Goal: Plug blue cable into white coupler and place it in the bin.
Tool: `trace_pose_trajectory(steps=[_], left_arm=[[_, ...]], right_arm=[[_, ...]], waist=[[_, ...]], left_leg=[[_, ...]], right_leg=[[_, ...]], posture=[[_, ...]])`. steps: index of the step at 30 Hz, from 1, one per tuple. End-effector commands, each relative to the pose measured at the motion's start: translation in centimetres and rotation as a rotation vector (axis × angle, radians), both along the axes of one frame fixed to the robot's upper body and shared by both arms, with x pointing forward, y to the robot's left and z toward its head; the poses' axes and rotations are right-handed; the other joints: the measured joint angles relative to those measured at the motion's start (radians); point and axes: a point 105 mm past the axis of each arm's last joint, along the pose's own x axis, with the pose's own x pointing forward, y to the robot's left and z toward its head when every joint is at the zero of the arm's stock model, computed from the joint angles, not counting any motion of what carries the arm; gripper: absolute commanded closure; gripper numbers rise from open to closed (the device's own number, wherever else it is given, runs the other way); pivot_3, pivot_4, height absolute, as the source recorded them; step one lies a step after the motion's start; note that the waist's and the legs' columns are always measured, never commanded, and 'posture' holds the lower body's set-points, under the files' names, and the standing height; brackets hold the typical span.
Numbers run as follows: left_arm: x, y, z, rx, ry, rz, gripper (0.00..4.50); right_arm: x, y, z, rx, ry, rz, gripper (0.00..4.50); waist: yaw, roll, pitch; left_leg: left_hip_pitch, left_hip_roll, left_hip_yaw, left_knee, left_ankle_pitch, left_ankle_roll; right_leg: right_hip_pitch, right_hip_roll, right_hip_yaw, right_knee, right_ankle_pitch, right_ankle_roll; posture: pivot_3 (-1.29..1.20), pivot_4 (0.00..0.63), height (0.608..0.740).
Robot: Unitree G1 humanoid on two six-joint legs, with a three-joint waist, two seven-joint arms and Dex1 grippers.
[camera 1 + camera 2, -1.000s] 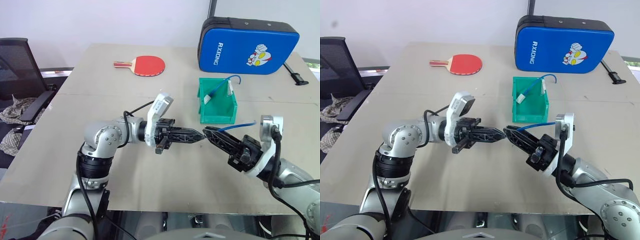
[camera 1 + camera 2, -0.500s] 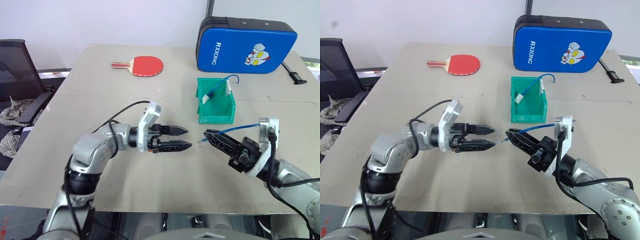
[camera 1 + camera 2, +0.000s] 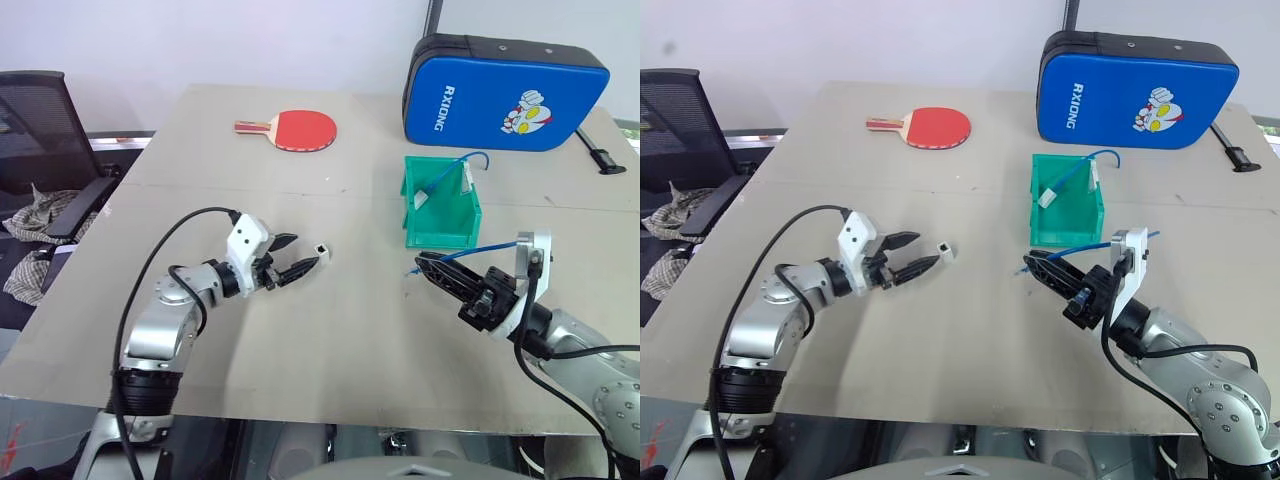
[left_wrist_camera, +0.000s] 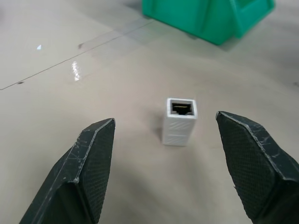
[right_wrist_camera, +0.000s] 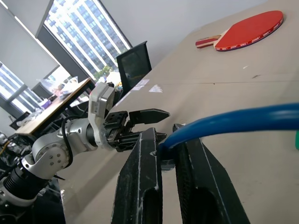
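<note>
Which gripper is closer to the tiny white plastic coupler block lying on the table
Left. The left gripper sits open right behind the tiny white plastic coupler block, its fingers to either side. The right gripper is farther away across the table, shut on the thin blue cable.

head stereo: high, forward-down over table [image 3: 330,350] | wrists: low, close along fingers | shared: tabletop

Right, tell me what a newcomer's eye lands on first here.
First, the big blue padded case with its cartoon print, at the table's far right. Then the small green plastic bin in front of it, and the red table-tennis paddle far left of the case. Nearer, the open left gripper faces a tiny white plastic coupler lying on the table, while the right gripper pinches a thin blue cable.
</note>
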Motion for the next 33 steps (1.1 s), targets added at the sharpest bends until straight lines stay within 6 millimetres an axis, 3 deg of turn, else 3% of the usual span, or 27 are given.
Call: trace_pose_trajectory(steps=[1,7,14,18,22,28,33], left_arm=[[0.6,-0.6,-0.5,0.016,-0.029,-0.010,0.97],[1.8,-1.7,-2.0,0.037,-0.040,-0.040,0.97],[2.2,-3.0,-2.5,0.019,-0.042,-0.150,3.93],[0.5,-4.8,-2.1,0.021,-0.016,-0.347,3.93],[-0.9,-7.2,-1.9,0.070,-0.006,-0.537,3.93],[-1.5,-10.0,-1.9,0.135,-0.020,-0.703,3.93],[-1.8,-10.7,-2.1,0.194,-0.021,-0.796,3.93]], right_arm=[[-0.5,0.1,0.7,0.002,-0.045,0.005,4.50],[-0.9,0.1,0.6,-0.007,-0.046,-0.010,4.50],[-1.1,-0.3,0.4,-0.044,-0.064,-0.032,4.50],[-0.9,-0.1,0.6,-0.108,-0.120,-0.005,4.50],[0.1,0.9,0.3,-0.277,-0.211,0.099,4.50],[2.6,2.3,-0.7,-0.472,-0.318,0.233,4.50],[4.1,3.4,-1.9,-0.595,-0.391,0.338,4.50]], waist=[[0.000,0.000,0.000],[-0.001,0.000,0.000],[-0.001,0.000,0.000],[-0.001,0.000,0.000],[-0.003,0.000,0.000],[-0.002,0.000,0.000],[-0.009,0.000,0.000]], left_leg=[[0.000,0.000,0.000,0.000,0.000,0.000],[0.000,0.000,-0.001,0.000,0.000,0.000],[0.000,0.000,-0.001,0.001,0.000,0.000],[-0.001,0.000,-0.001,0.001,0.000,0.000],[-0.001,0.000,0.000,0.002,0.000,0.000],[-0.002,0.000,-0.002,0.002,0.000,0.000],[-0.011,0.000,-0.002,0.004,0.000,0.000]], right_leg=[[0.000,0.000,0.000,0.000,0.000,0.000],[0.000,0.000,-0.001,0.000,0.000,0.000],[0.000,0.000,-0.002,0.000,0.000,0.001],[0.000,0.000,-0.002,0.000,0.000,0.001],[0.000,0.001,-0.002,0.000,0.000,0.000],[-0.001,0.005,-0.003,0.001,0.000,-0.001],[-0.008,0.008,-0.002,0.001,0.003,-0.003]], posture=[[0.00,0.150,0.729],[0.00,0.150,0.729],[0.00,0.150,0.729],[0.00,0.150,0.729],[0.00,0.150,0.729],[0.00,0.150,0.729],[0.00,0.150,0.729]])
